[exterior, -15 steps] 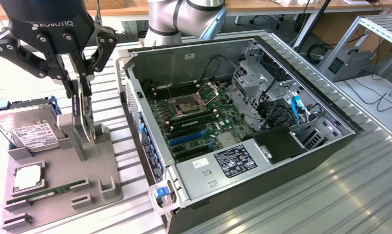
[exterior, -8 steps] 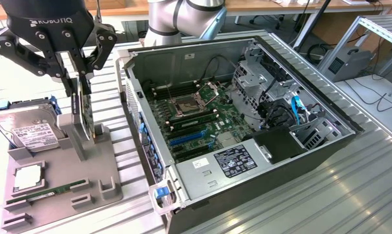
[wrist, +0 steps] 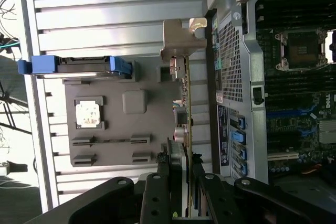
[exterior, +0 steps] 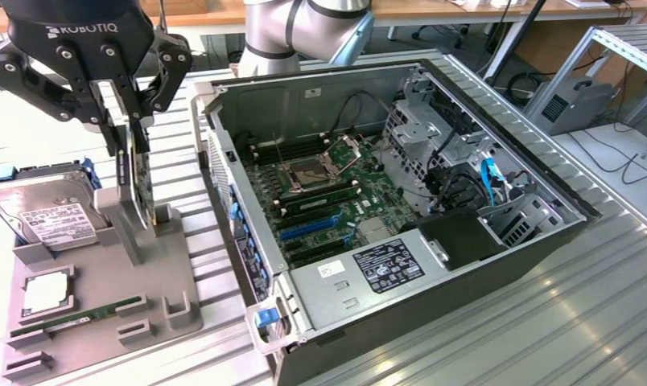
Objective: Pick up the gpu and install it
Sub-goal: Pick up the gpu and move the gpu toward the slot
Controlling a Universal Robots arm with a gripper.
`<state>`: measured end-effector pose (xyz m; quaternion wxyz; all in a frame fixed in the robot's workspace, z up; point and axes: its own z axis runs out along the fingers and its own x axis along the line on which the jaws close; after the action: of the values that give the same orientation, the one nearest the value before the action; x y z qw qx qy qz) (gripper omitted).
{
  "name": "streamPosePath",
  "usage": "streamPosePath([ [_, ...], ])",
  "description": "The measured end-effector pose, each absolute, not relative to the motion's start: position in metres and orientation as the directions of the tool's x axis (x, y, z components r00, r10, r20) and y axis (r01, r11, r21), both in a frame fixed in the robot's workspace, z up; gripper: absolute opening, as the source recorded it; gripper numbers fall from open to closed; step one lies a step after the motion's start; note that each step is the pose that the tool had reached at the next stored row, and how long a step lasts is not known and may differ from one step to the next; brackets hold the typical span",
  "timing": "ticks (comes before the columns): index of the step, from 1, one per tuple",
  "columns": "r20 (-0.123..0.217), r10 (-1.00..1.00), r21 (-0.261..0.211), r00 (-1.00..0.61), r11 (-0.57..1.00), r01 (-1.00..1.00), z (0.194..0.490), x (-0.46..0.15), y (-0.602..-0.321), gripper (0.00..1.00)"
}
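Observation:
The gpu (exterior: 143, 181) is a thin dark card hanging upright, edge-on, over the grey parts holder (exterior: 98, 273). My gripper (exterior: 133, 129) is shut on its upper edge, one black finger on each face. Its lower edge is close to the holder's slotted post; I cannot tell whether they touch. In the wrist view the gpu (wrist: 184, 103) runs away from my gripper (wrist: 179, 169) and ends in its silver bracket (wrist: 176, 40). The open computer case (exterior: 388, 201) lies to the exterior view's right of the holder, with blue expansion slots (exterior: 307, 229) on its motherboard.
On the holder sit a silver hard drive (exterior: 44, 213) in a blue caddy, a square processor (exterior: 47, 291) and a green memory stick (exterior: 76, 318). The case's rear wall (exterior: 232, 209) stands right beside the card. Everything rests on a ribbed metal table (exterior: 517, 322).

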<state>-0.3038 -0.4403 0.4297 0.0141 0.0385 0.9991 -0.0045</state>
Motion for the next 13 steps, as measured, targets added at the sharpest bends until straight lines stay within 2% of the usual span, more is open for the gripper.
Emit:
streamPosePath([
  [13,-0.029,0.077,-0.008,-0.997,0.997,0.077,0.4380,-0.3038,-0.4403,0.27],
])
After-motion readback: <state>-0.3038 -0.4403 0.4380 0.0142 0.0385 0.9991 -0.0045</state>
